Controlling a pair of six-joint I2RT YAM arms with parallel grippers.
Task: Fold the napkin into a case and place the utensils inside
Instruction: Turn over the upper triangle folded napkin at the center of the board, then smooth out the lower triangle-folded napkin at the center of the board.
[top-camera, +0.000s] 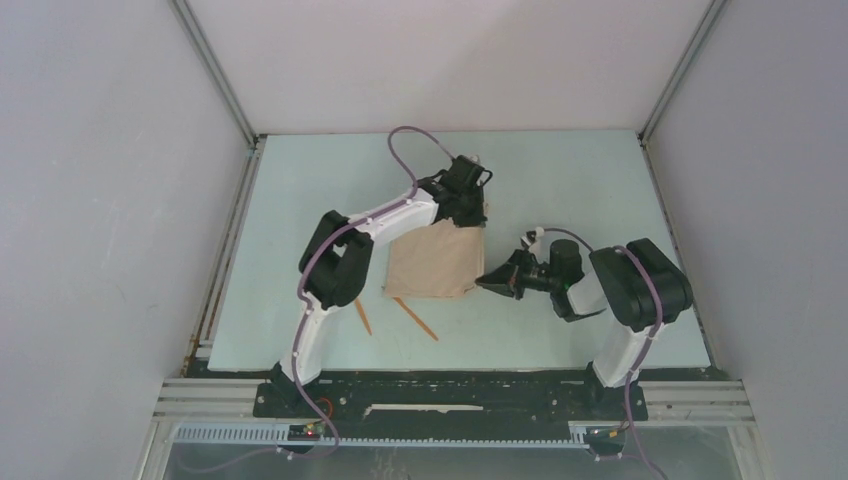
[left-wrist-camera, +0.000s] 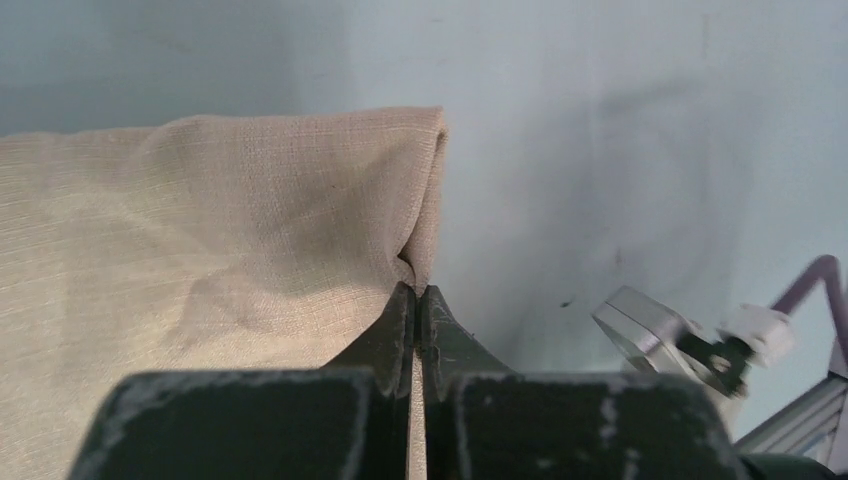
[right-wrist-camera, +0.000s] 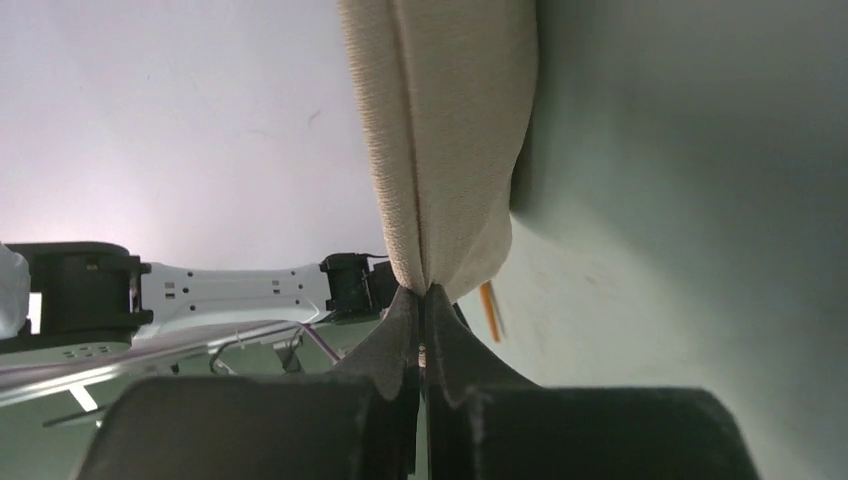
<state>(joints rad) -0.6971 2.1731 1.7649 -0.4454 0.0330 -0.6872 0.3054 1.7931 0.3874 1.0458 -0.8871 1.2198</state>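
Observation:
The beige napkin (top-camera: 435, 262) lies folded on the table's middle, its right side lifted. My left gripper (top-camera: 470, 205) is shut on its far right corner; the left wrist view shows the cloth (left-wrist-camera: 220, 230) pinched between the closed jaws (left-wrist-camera: 418, 292). My right gripper (top-camera: 484, 281) is shut on the near right corner; the right wrist view shows the cloth (right-wrist-camera: 450, 140) held in its jaws (right-wrist-camera: 422, 292). Two orange utensils lie near the napkin's front edge: one (top-camera: 416, 320) in front of it, one (top-camera: 363, 317) to the left, partly behind my left arm. One shows in the right wrist view (right-wrist-camera: 489, 312).
The pale green table (top-camera: 300, 200) is walled by white panels on the left, back and right. A black rail (top-camera: 450, 395) runs along the near edge between the arm bases. My left arm (top-camera: 340, 260) arches over the napkin's left side.

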